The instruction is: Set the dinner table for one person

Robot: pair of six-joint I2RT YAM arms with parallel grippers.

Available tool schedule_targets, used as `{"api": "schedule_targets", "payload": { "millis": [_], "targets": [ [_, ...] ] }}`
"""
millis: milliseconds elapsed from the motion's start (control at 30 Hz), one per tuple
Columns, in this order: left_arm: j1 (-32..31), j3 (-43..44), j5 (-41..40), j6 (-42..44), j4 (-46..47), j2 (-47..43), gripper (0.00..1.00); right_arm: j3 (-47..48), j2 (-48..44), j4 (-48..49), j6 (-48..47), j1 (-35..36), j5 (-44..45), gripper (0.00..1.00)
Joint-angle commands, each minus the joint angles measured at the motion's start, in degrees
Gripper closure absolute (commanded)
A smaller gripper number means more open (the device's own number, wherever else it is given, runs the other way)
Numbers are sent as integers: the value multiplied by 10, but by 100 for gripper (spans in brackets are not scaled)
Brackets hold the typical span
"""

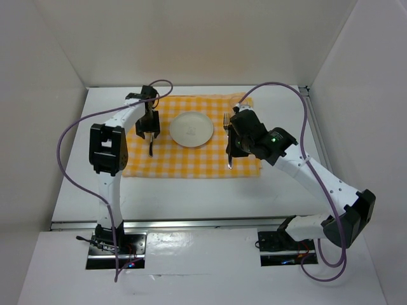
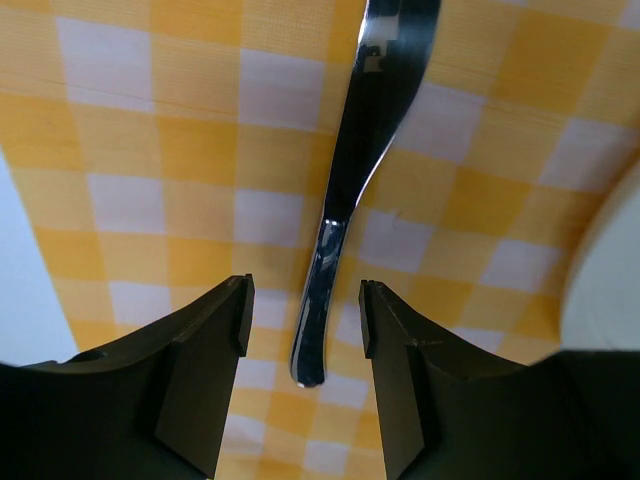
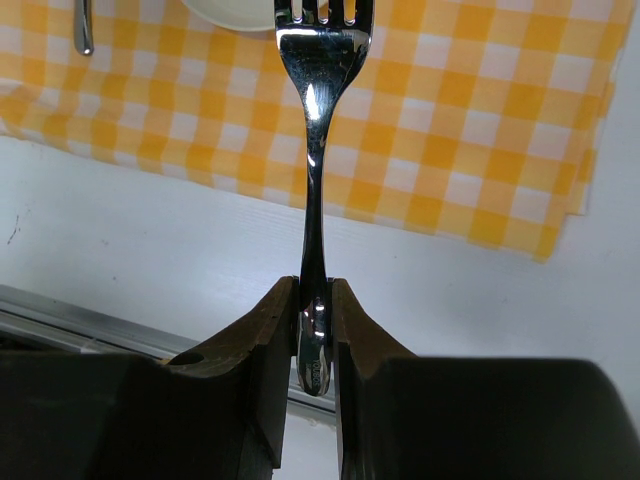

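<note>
Left gripper (image 2: pixel 303 305) points down, jaws spread wide; right gripper (image 3: pixel 315 305), arm reaching forward, pinches a fork (image 3: pixel 313 160) handle

plate (image 1: pixel 191 129): 1 | fork (image 3: pixel 315 150): 1 | other cutlery piece (image 2: pixel 350 200), head out of view: 1 | checked cloth (image 1: pixel 191 160): 1 | tabletop (image 1: pixel 191 197): 1 | metal rail (image 1: pixel 191 222): 1 | arms: 2, left arm (image 1: pixel 108 149) and right arm (image 1: pixel 318 178) | hands: 2, left hand (image 2: pixel 303 300) and right hand (image 3: pixel 315 300)

a plain white back panel (image 1: pixel 191 38) fills the top of the frame, with matching white side panels (image 1: pixel 32 127) at left and right. a white board (image 1: pixel 203 273) spans the bottom edge. light is even, shadows soft.
</note>
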Motion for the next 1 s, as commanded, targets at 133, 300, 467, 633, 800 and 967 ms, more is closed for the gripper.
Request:
{"api": "schedule_targets", "payload": {
  "millis": [133,300,467,633,800,967],
  "targets": [
    [-1,3,-2,14,21,44,40,36,-4,-16,5,-3,23,99],
    [-1,-3,17,14,32,62,50,36,-4,-16,5,-3,28,99],
    [-1,-13,4,9,32,73,65,36,-4,-16,5,-3,28,99],
    [-1,-7,-18,3,26,55,89,36,-4,-16,5,-3,28,99],
    [-1,25,-41,-2,-3,-2,100,46,-10,-21,5,-3,28,99],
    [-1,25,22,-2,-9,-97,100,58,-20,-26,10,-3,45,99]
  ]
}}
